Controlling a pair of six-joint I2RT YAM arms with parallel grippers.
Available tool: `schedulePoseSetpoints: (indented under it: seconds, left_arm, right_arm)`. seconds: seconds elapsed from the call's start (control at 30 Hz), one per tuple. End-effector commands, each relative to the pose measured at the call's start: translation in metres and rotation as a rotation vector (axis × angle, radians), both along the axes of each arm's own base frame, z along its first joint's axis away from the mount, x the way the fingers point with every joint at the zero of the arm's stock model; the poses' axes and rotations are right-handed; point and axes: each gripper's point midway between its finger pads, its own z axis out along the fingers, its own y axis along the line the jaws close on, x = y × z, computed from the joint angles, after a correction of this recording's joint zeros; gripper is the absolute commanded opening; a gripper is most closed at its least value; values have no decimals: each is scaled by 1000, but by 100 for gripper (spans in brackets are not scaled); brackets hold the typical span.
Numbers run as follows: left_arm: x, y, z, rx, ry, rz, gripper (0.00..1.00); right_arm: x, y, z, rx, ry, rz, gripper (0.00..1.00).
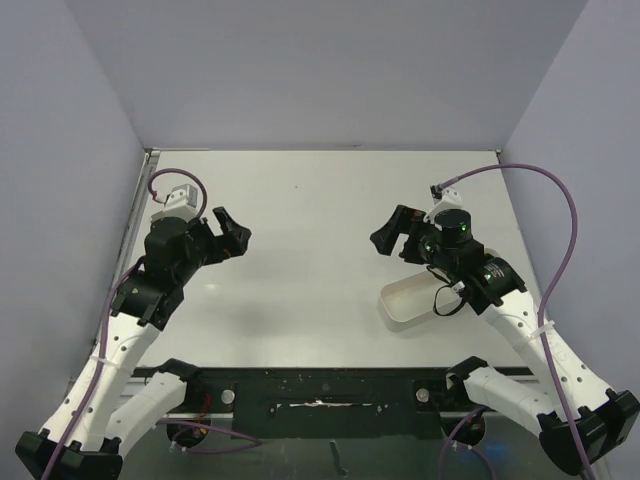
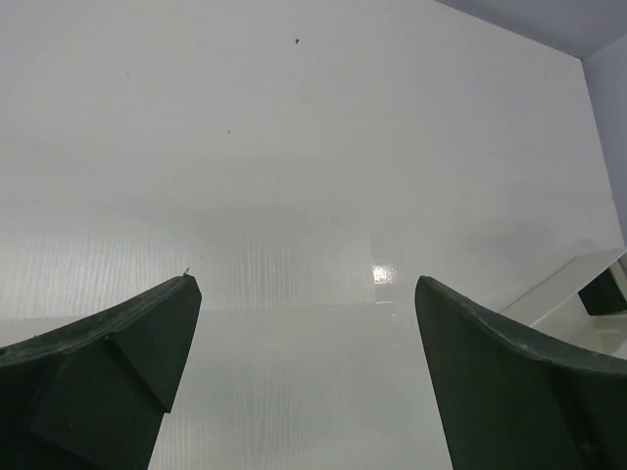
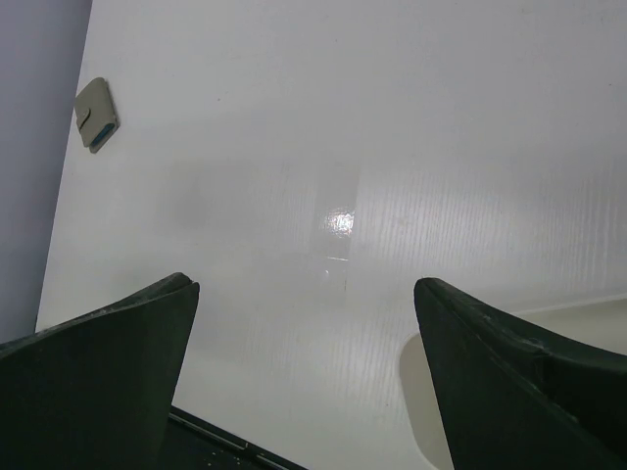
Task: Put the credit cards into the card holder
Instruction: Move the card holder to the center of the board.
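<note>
Card holder (image 3: 96,115): likely light, floppy; well apart from white tray (image 1: 405,302); pinch one edge.
Left gripper (image 1: 236,230), right gripper (image 1: 388,230): spread wide, empty.
Credit cards: not seen.

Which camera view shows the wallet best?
The right wrist view: only there the wallet is seen, small, lying flat near the purple wall. The top view and the left wrist view do not show it at all.

Left gripper (image 1: 237,229) at nine o'clock, right gripper (image 1: 386,229) at three, jaws apart; white tray (image 1: 397,303) at five.
</note>
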Motion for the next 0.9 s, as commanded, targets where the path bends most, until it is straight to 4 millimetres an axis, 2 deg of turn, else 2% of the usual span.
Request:
schedulePoseSetpoints:
  seconds: [0.0,0.07,0.17,0.3,0.4,0.43,0.5,0.53,0.6,0.7,0.8,0.87]
  left_arm:
    - [11,16,28,16,-114,82,93]
    - [16,20,20,41,-109,106,93]
    - [31,26,-4,117,-72,134,93]
    - [54,47,-29,241,11,241,90]
    - [76,78,-41,251,61,380,85]
    - [85,92,-46,241,81,423,80]
    - [101,119,-58,229,124,494,55]
    - [108,137,-65,229,147,549,45]
    - [121,167,-81,221,194,646,46]
    - [139,199,-104,208,238,704,47]
    - [156,223,-117,202,236,759,46]
    - [169,238,-118,187,223,779,46]
  right_arm:
    - [9,3,14,22,-57,0,98]
    - [9,4,13,23,-53,7,98]
    - [9,8,12,32,-54,24,98]
    - [12,14,16,43,-61,50,98]
    - [13,21,21,53,-58,80,98]
    - [12,23,22,58,-57,91,98]
    - [10,26,25,74,-65,110,98]
    - [9,28,28,90,-79,122,98]
    - [6,33,30,117,-93,144,98]
    - [3,36,29,144,-96,157,98]
    - [0,39,30,167,-85,167,97]
    - [-1,40,29,175,-79,166,98]
